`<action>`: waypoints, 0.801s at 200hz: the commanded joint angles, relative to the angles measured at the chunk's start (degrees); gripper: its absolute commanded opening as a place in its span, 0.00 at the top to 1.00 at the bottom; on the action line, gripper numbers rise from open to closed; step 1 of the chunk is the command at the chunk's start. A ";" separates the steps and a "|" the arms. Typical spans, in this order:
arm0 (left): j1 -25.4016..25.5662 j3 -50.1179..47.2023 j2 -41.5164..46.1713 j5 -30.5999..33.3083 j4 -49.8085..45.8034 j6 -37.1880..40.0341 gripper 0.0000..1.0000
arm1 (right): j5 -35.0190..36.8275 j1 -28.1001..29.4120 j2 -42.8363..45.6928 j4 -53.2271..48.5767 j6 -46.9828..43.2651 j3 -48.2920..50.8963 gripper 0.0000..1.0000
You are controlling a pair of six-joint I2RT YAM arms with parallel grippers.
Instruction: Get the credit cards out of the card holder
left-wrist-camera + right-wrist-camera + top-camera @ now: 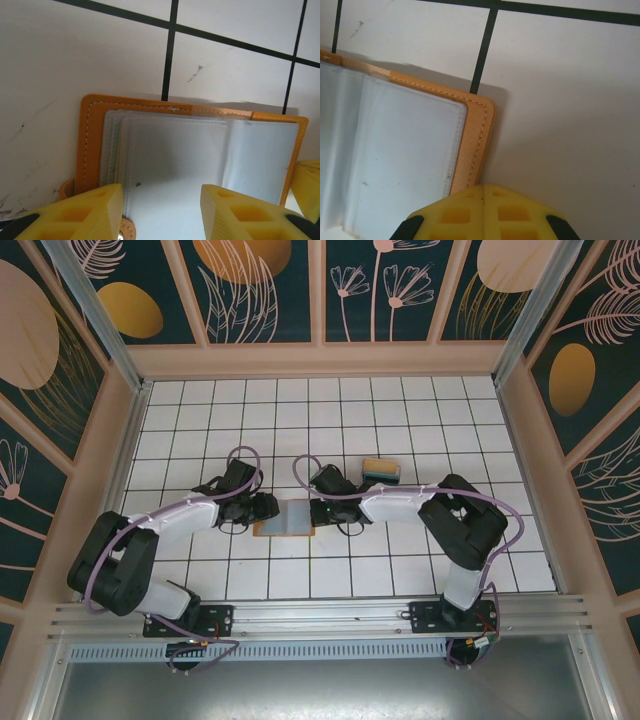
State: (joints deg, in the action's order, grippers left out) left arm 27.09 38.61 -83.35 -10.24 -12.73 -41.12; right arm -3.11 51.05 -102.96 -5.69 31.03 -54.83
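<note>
Looks like the stage of pinning the card holder (284,520) open, ahead of any card coming out. Lies flat on the white tiled tabletop (400,410), central, between the two wrists, blue-grey pocketed lining turned upward and orange-brown cover down. Stretches its long axis left to right in the overhead view, from one wrist toward the other, with the fold running near to far across the middle; points its small tab (126,231) toward the left arm's side. Shows the left end effector (161,200) with fingers apart, poised over the left-hand leaf, straddling the stacked clear pockets without closing on anything. Shows the right end effector (485,202) with fingers together on nothing, tips at the right-hand border of the cover, probably pressing it down, though contact cannot be confirmed. Cannot tell whether the pockets hold cards: pale and glossy, no printed face visible. Next, by judgement: keep the right edge held, lower the left fingers to a pocket mouth, pinch a card's exposed edge and draw it out through the opening without lifting the whole holder.
</note>
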 commanded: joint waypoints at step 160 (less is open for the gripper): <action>0.68 0.33 -2.53 -7.29 2.60 1.22 0.59 | -1.02 0.78 -2.38 -0.93 0.96 -1.56 1.00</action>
State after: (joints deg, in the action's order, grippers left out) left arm 27.11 39.44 -85.41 -13.74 -11.79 -40.51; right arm -3.14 51.07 -103.33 -6.46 31.03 -55.51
